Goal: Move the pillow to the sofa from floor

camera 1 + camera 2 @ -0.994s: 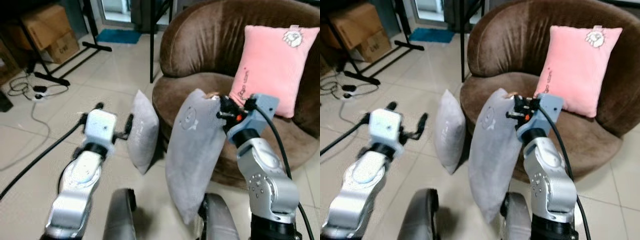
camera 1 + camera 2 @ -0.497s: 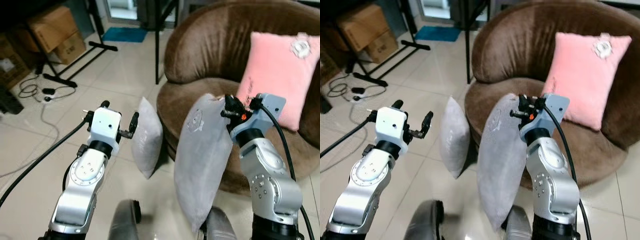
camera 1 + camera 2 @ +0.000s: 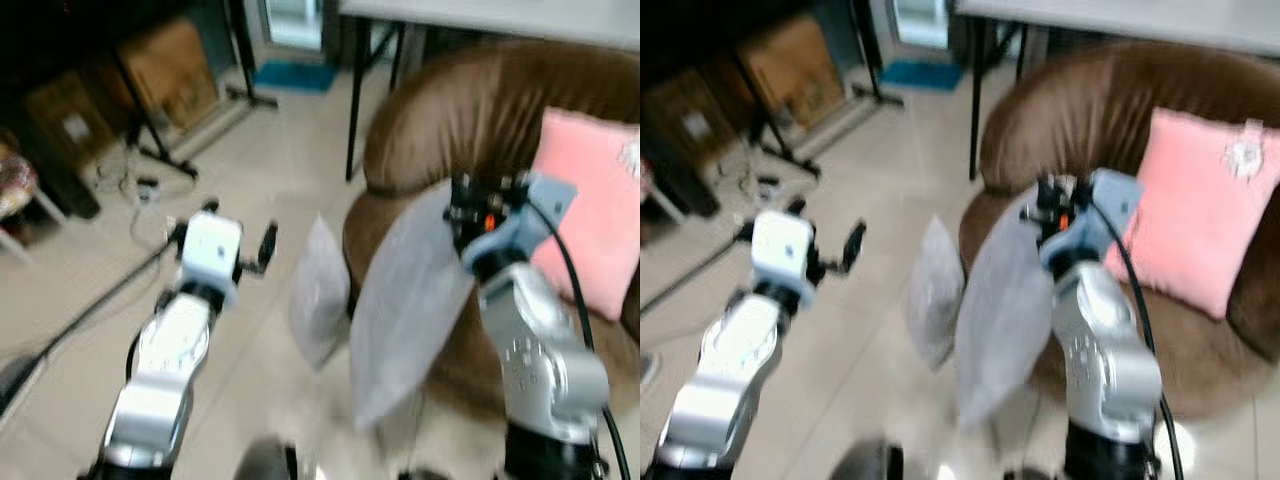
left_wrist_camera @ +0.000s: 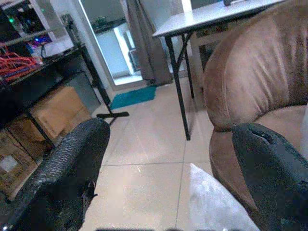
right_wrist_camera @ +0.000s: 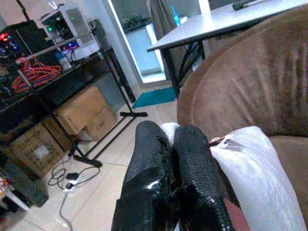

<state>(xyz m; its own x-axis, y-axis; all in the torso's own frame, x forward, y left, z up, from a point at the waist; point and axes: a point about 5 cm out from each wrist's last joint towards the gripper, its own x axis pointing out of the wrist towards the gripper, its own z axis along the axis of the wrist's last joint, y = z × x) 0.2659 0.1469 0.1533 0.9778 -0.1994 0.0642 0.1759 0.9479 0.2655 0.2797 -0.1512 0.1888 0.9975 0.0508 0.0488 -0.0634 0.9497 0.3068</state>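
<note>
Largest before us is the brown sofa (image 3: pixel 470 110), curving round beyond and beneath our right tool (image 5: pixel 171 159). On its seat, just past that tool on the outer side, a pink pillow (image 3: pixel 1200 215) leans upright against the backrest.

Next comes the grey pillow (image 3: pixel 405 310), the one we are moving. Our right tool has its two black fingers pressed together on the pillow's top corner (a small tag shows beside them in the right wrist view), so the pillow hangs down from the tool, clear of the floor (image 3: pixel 290 170), its upper part in front of the sofa's seat edge.

A second grey pillow (image 3: pixel 320 300) stands on edge on the floor against the sofa's base, between our two tools and lower than both.

Our left tool (image 3: pixel 240 235) is held up over the floor, well apart from the held pillow, with its fingers (image 4: pixel 72 168) spread wide and gripping nothing.

Beyond the left tool sit cardboard boxes (image 3: pixel 175 70) and a cable (image 3: pixel 135 185) on the floor, blurred in the head views.
</note>
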